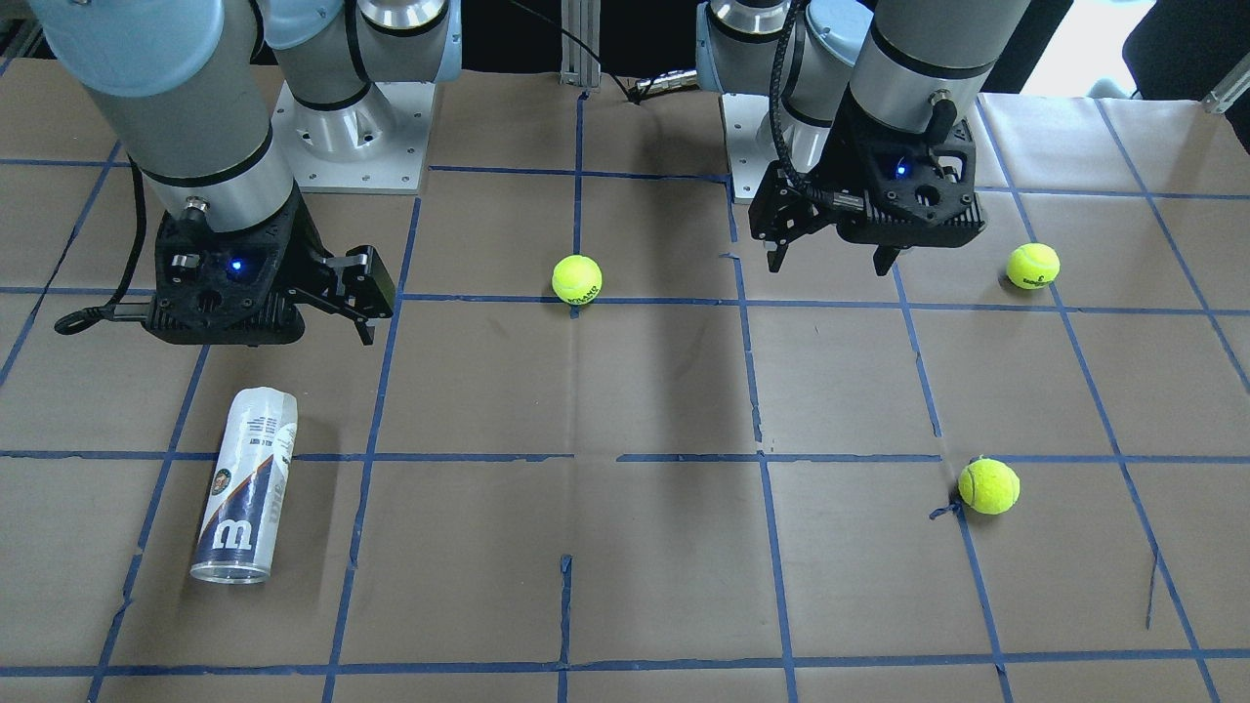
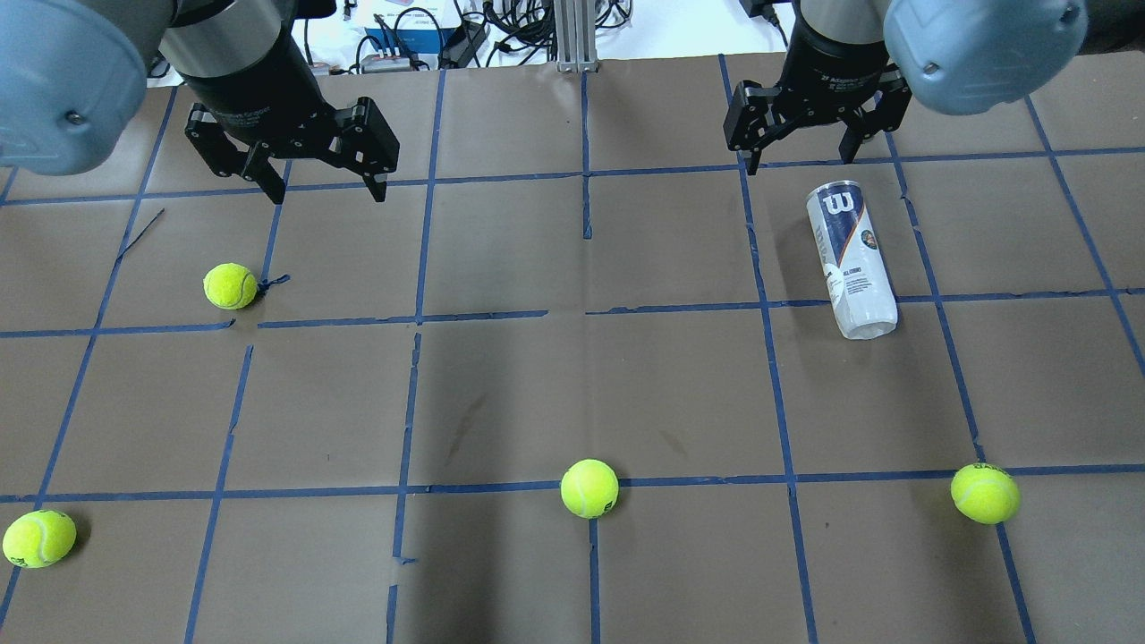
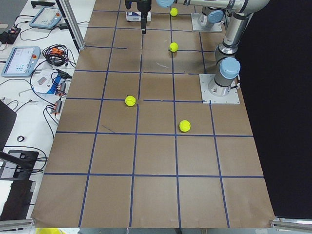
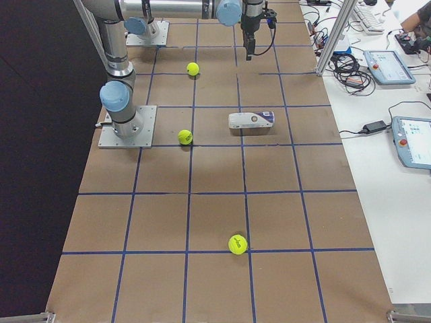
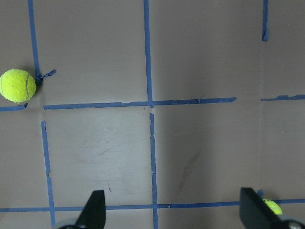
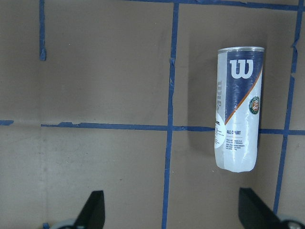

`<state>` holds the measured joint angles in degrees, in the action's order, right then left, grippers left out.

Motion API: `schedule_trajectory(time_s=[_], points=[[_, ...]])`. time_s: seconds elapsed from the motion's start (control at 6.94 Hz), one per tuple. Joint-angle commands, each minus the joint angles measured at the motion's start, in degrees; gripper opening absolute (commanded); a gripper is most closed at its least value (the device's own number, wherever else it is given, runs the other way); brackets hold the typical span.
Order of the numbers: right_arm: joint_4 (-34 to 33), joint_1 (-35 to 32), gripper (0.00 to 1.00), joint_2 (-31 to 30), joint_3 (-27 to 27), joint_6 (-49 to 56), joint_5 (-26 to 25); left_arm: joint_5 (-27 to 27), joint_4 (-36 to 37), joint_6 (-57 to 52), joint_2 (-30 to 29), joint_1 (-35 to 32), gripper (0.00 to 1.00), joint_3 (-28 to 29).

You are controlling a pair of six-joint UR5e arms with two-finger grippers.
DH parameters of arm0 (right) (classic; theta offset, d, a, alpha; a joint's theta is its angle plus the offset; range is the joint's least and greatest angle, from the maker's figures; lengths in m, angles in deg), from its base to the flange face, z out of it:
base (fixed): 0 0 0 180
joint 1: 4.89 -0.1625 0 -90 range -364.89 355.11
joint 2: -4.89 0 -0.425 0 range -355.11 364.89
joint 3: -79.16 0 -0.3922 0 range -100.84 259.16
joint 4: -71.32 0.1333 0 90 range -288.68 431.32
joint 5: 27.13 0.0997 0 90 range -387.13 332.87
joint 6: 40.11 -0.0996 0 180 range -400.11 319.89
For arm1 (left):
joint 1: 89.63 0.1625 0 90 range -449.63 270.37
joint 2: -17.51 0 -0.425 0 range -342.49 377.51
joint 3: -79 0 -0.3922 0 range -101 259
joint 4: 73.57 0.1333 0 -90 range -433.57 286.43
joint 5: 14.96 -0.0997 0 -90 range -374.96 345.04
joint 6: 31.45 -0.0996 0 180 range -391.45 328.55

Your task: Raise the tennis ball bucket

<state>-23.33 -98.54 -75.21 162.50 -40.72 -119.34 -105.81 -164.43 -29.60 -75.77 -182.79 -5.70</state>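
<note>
The tennis ball bucket point(image 2: 850, 259) is a clear tube with a white and navy label and a white "W". It lies on its side on the table on my right side, metallic rim pointing away from me. It also shows in the front view point(image 1: 244, 488), the right side view point(image 4: 250, 120) and the right wrist view point(image 6: 239, 107). My right gripper point(image 2: 799, 159) is open and empty, hovering high to the left of the tube, apart from it. My left gripper point(image 2: 328, 195) is open and empty over the far left of the table.
Several yellow-green tennis balls lie loose on the brown, blue-taped table point(image 2: 572, 394): one below my left gripper point(image 2: 230, 286), one at near centre point(image 2: 589, 488), one at near right point(image 2: 985, 493), one at near left point(image 2: 38, 538). Cables and devices lie beyond the far edge.
</note>
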Motion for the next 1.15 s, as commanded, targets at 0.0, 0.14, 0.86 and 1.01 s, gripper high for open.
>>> schedule_trajectory(time_s=[0.0, 0.14, 0.86, 1.01], points=[[0.0, 0.1, 1.0, 0.0, -0.1, 0.0, 0.1, 0.0, 0.0, 0.1, 0.0, -0.1, 1.0, 0.2], [0.0, 0.3, 1.0, 0.0, 0.2, 0.0, -0.1, 0.0, 0.0, 0.3, -0.3, -0.2, 1.0, 0.2], [-0.1, 0.8, 1.0, 0.0, 0.1, 0.2, 0.5, -0.2, 0.2, -0.1, -0.1, -0.2, 1.0, -0.1], [-0.1, 0.8, 1.0, 0.0, 0.2, 0.3, 0.4, -0.2, 0.2, -0.1, 0.2, -0.2, 1.0, -0.3]])
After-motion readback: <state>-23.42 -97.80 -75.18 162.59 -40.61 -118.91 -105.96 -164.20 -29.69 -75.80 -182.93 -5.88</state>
